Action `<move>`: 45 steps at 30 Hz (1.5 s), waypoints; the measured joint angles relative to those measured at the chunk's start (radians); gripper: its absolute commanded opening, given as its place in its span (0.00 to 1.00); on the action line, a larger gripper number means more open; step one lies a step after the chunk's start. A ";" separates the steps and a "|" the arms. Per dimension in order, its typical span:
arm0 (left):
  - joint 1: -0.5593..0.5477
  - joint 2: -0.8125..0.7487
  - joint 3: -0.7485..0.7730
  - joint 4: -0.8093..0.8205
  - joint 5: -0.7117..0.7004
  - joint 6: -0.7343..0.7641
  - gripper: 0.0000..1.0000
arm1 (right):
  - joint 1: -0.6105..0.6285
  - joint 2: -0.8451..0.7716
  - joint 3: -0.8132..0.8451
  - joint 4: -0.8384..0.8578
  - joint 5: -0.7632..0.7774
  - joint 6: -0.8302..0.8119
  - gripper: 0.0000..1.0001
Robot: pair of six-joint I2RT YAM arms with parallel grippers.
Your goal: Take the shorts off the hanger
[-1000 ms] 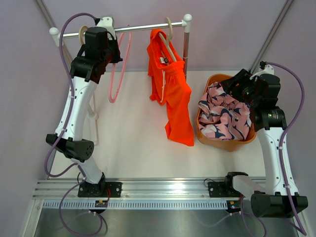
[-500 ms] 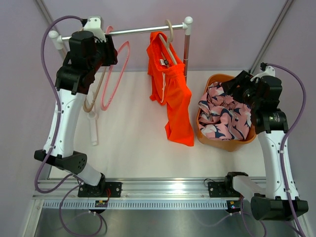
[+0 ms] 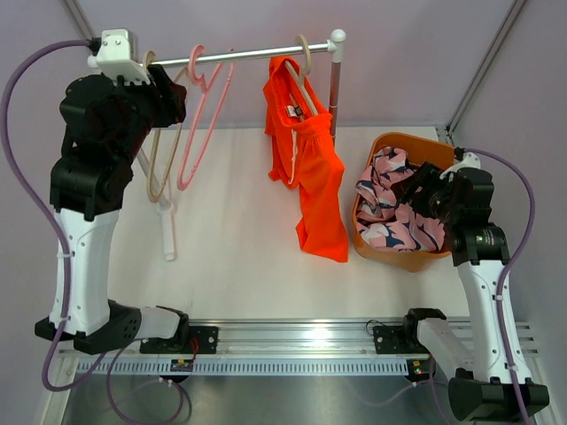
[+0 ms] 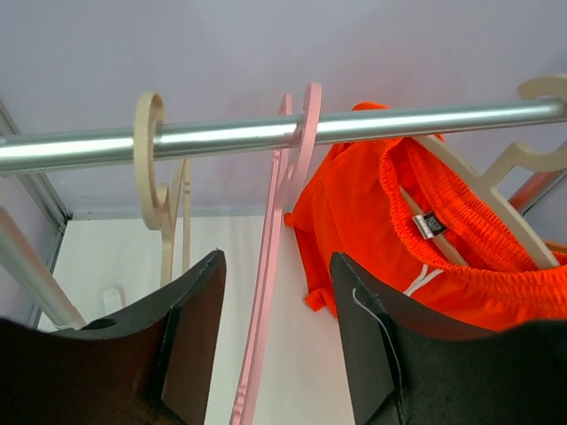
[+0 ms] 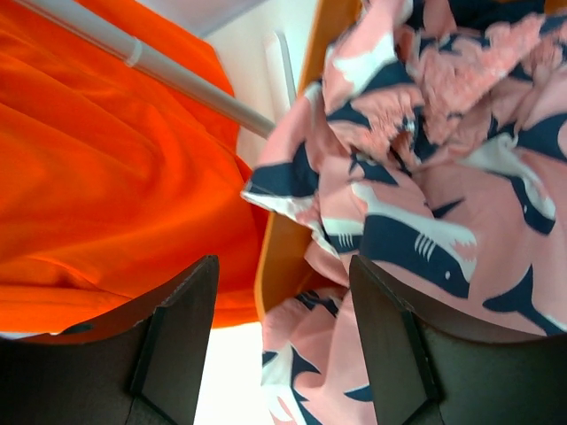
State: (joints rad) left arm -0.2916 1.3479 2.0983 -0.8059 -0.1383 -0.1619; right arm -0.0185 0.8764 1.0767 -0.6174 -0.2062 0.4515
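Bearing an unreadable black tag (image 4: 428,224), orange shorts (image 4: 363,204) hang; left fingers (image 4: 190,336) and right fingers (image 5: 182,328) released.

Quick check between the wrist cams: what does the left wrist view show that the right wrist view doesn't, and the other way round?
Only the left wrist view shows the rail, with an empty beige hanger and an empty pink hanger hooked on it. It also shows the third hanger, which carries the orange shorts by the waistband.
Only the right wrist view shows the pink patterned shorts, heaped in the orange basket.
Both views show the orange shorts, which fill the left of the right wrist view.
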 measured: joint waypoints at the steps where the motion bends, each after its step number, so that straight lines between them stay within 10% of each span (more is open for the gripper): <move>1: -0.002 -0.016 0.000 0.003 0.001 -0.002 0.53 | 0.000 -0.005 -0.020 -0.001 -0.006 0.000 0.69; 24: -0.325 0.039 -0.006 0.075 0.101 -0.084 0.60 | -0.071 0.382 -0.163 0.209 -0.067 0.103 0.74; 45: -0.449 0.332 -0.109 0.414 -0.170 -0.130 0.67 | -0.087 0.463 -0.121 0.291 -0.073 0.143 0.72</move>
State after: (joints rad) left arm -0.7410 1.6794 1.9888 -0.3916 -0.3084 -0.2920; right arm -0.1059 1.3396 0.9558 -0.3264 -0.2794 0.5945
